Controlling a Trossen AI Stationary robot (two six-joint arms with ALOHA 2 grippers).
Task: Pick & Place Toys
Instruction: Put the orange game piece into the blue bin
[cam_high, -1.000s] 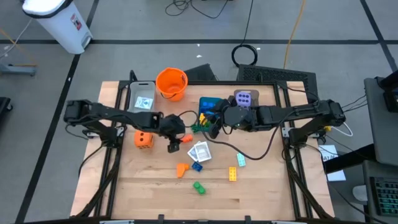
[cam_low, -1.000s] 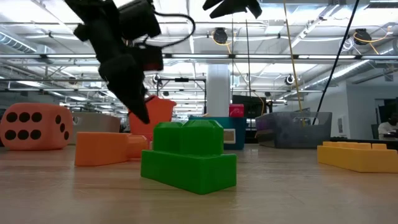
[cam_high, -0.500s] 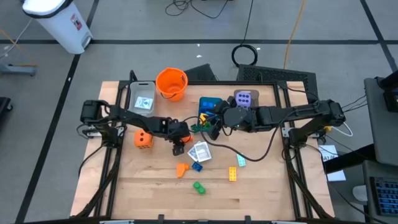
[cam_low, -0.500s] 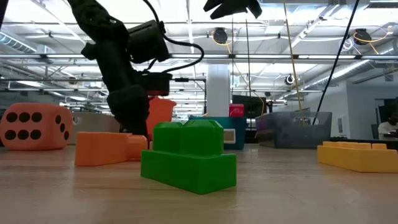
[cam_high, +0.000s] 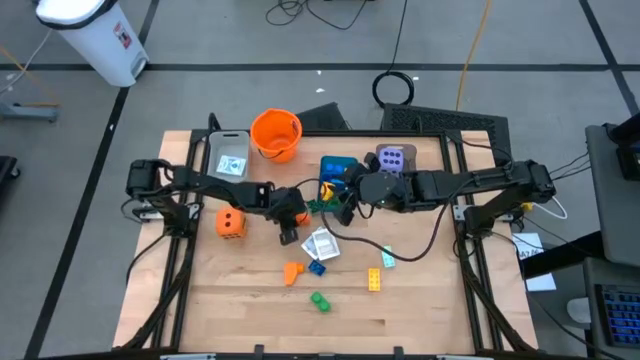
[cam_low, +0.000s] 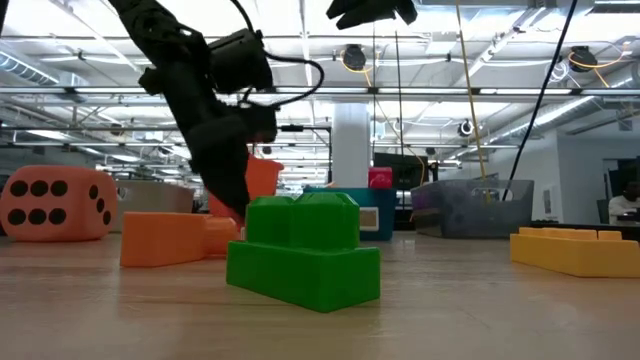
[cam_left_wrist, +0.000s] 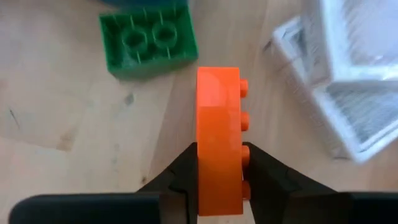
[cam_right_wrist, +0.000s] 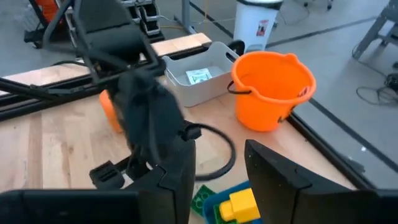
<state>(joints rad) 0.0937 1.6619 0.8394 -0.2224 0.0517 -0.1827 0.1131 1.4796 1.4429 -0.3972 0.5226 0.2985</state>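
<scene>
The left gripper (cam_left_wrist: 219, 171) pinches a flat orange plastic brick (cam_left_wrist: 219, 137) on edge, long axis pointing ahead, just above the wooden surface (cam_high: 240, 290); the orange plastic bucket (cam_high: 276, 134) lies at twelve o'clock. The right gripper (cam_right_wrist: 219, 168) waits, narrowly parted and empty.

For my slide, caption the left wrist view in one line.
Left gripper jaws clamp an orange brick on edge above the wooden table, near a green brick.
</scene>
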